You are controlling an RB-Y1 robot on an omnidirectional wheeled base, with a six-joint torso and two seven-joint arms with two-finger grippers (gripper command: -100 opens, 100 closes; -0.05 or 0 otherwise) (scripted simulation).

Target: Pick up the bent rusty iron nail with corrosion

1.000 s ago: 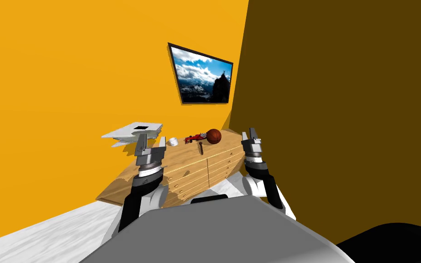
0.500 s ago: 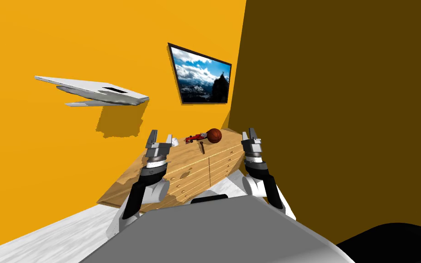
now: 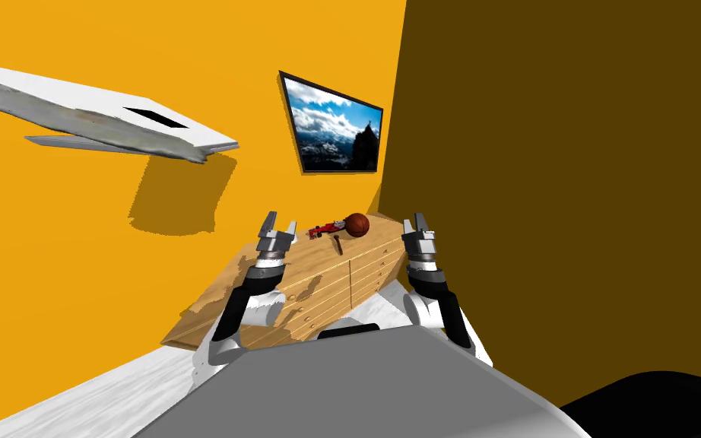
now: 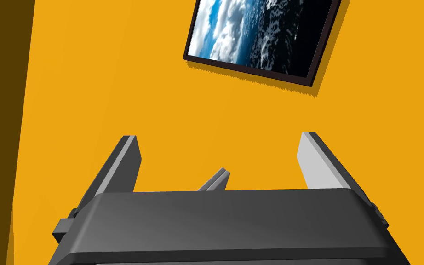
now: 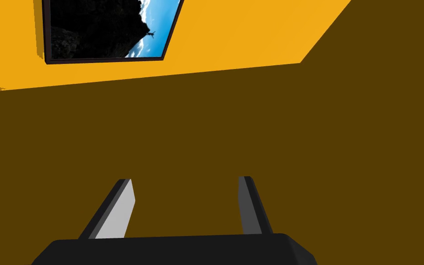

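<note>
The nail (image 3: 337, 243), small, dark and rusty brown, lies on the wooden dresser top (image 3: 303, 262) near its front edge, just ahead of a brown ball. My left gripper (image 3: 279, 225) hovers over the dresser a short way left of the nail, fingers pointing up and open with nothing between them. The left wrist view confirms that the left gripper (image 4: 219, 136) is spread wide. My right gripper (image 3: 416, 222) is held up by the dresser's right end, right of the nail. It is open and empty, as the right wrist view of the right gripper (image 5: 186, 179) also shows.
A brown ball (image 3: 356, 225) and a red toy car (image 3: 326, 228) sit behind the nail. A flat white object (image 3: 98, 118) hangs in the air at upper left, casting a shadow on the orange wall. A framed mountain picture (image 3: 334, 125) hangs above the dresser. A dark brown wall closes the right side.
My left gripper has moved right across the dresser toward the nail, now covering a small white object. The flat white object has risen up and to the left. The right arm has not moved.
</note>
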